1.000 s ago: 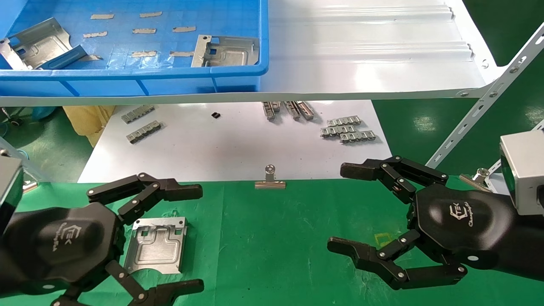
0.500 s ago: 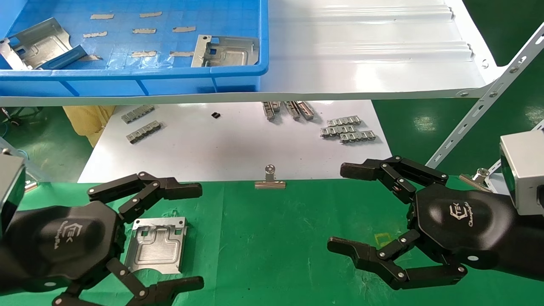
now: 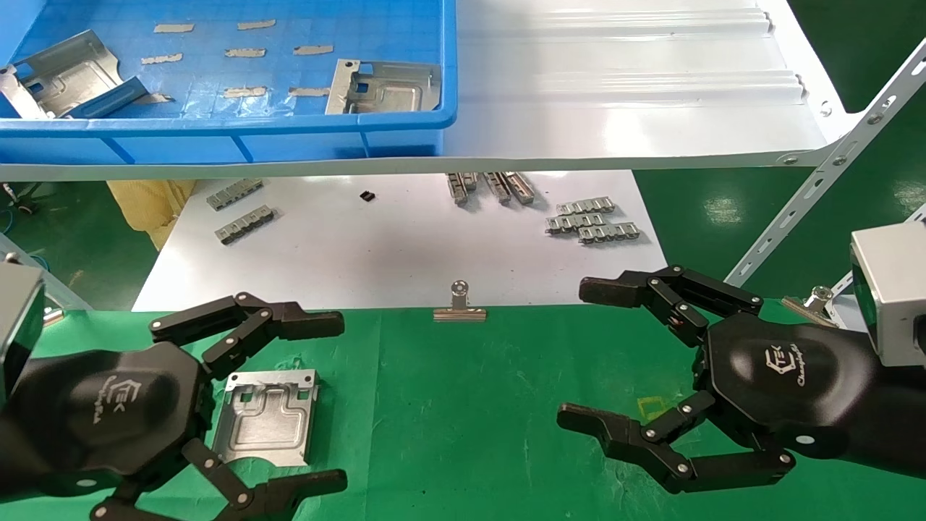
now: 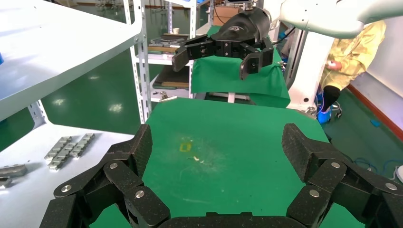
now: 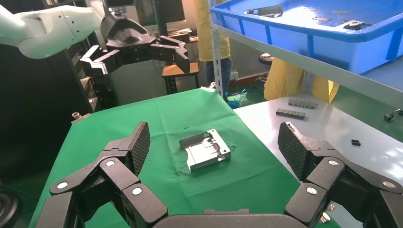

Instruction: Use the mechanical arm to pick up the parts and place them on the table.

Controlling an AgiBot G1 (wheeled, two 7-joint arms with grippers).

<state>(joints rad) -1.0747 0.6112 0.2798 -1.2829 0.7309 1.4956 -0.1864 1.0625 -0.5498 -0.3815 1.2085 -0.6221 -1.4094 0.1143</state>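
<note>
One part is seen in the head view flat on the green tabletop, between the spread fingers of the left end effector, apparently untouched. Two more parts lie in the blue bin. The right end effector hovers open. In the right wrist view, the part is shown apart from both.

Open green table lies between both grippers; the white shelf overhangs the far side.
</note>
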